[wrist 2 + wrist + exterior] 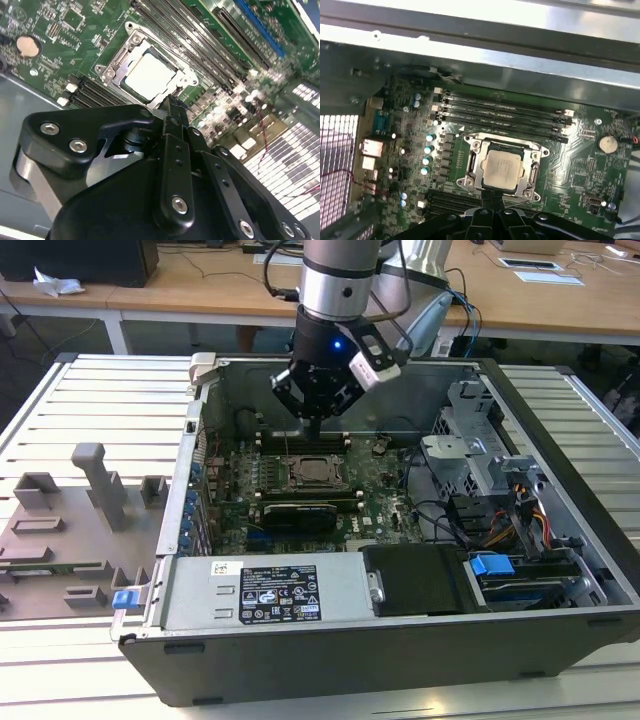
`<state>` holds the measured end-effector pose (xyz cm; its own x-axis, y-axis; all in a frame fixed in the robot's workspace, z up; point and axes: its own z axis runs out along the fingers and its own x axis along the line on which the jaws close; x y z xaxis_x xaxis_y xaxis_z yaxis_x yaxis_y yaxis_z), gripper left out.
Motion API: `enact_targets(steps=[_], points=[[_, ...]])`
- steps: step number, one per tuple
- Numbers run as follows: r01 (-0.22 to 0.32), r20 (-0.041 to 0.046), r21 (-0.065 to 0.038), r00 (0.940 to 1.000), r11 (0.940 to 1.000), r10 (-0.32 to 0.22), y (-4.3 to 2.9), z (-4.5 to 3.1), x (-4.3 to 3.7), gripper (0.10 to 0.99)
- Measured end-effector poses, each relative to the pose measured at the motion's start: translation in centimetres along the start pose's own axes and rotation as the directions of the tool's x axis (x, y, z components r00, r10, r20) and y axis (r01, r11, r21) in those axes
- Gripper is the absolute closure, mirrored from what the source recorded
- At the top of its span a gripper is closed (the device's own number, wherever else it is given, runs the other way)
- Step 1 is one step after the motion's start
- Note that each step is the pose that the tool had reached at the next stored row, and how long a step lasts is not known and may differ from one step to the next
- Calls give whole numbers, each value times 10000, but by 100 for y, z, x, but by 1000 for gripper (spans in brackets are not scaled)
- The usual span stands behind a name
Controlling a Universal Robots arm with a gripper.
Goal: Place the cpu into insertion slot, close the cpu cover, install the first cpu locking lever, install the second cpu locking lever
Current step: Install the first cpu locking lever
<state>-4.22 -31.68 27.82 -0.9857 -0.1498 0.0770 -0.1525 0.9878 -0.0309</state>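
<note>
While I hung inside the computer case (400, 640) with my gripper (313, 425) just above one edge of the insertion slot (529, 190), my jaws were pressed together on nothing, one narrow point aimed down at the silver rim. The cpu (503, 167) sat in the slot already, pale face up, and the cpu cover (481, 172) looked laid flat around it, its window framing the chip in both wrist views. Whether either locking lever was hooked, I could not tell. So here was the worry: a thin springy wire under a closed tip is easy to slip off, and a slip, I judged, would send me into the chip's face or the green circuit board (570, 170). The memory slots (505, 112) lay just beside the socket, with little room for a skid. And if the cover was not fully seated, any hard push could load the pins beneath unevenly.
</note>
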Motion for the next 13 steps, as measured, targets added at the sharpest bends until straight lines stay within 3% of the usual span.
enact_targets(steps=[4,6,7,10,11,13], points=[[-700,-25,-50,9975,9975,700,0,3,0,980],[-701,-19,-53,9975,9975,701,0,4,0,980],[-705,72,-43,9975,9975,705,0,4,0,980],[-723,544,-6,9959,9974,722,0,7,-1,980],[-733,750,13,9945,9973,730,0,9,0,980],[-735,800,16,9941,9973,731,0,11,-1,980]])
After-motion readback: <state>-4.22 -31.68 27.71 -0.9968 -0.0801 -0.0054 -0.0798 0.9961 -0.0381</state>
